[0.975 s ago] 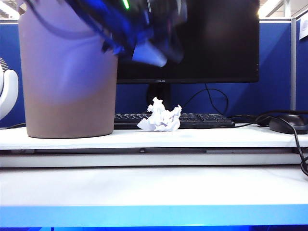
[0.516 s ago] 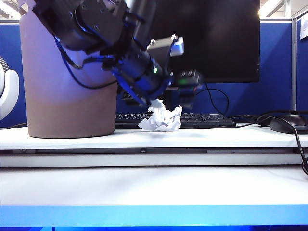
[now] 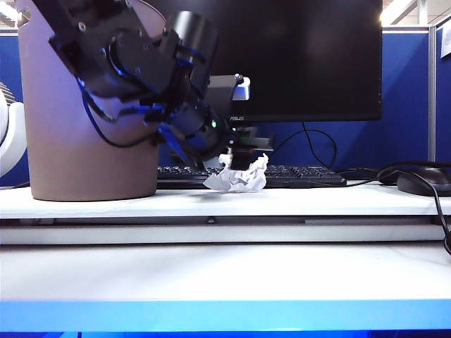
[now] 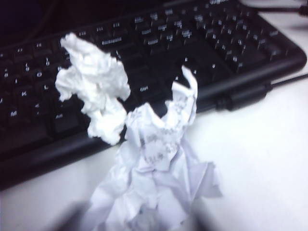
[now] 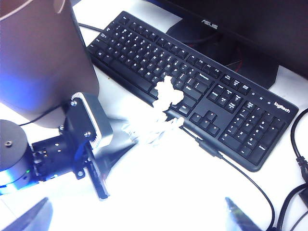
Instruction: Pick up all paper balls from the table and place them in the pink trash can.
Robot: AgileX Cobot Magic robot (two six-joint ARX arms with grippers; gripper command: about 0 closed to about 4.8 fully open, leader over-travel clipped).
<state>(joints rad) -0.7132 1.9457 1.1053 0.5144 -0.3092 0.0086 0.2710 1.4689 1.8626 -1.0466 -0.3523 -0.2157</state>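
We see two paper balls [image 3: 238, 177], one of them white and spiky, lying on the bench [image 3: 303, 201] just in front of the keyboard [image 3: 296, 174]. Its upper folds lean against the keyboard's front edge, and the other ball lies over the keys in the left wrist view. Faint print shows on some of the front ball's creases.

The left gripper [image 3: 236, 156] is down at the front ball, reaching in from the bin side. In the exterior view its dark tips sit against the top of the paper. In the right wrist view its fingers [image 5: 98, 180] point toward the ball from the side away from the keyboard, and one metal finger is held above the bench beside the paper. The left gripper is partly open, not clenched on the ball, though we cannot tell whether it is closing; the left wrist view shows only paper and keys, and the tips are dark blurs at the edge of that view.

The pink bin [image 3: 77, 141] stands on the bench next to the keyboard's end, with the left arm passing in front of it. It is near the ball but not touching it.

The right gripper [image 5: 139, 214] hangs above the bench on the near side of the keyboard, released, its two tips spread wide with nothing between them. A monitor [image 3: 310, 56] stands behind the keyboard, and a mouse [image 3: 425, 183] lies beyond the keyboard's far end.
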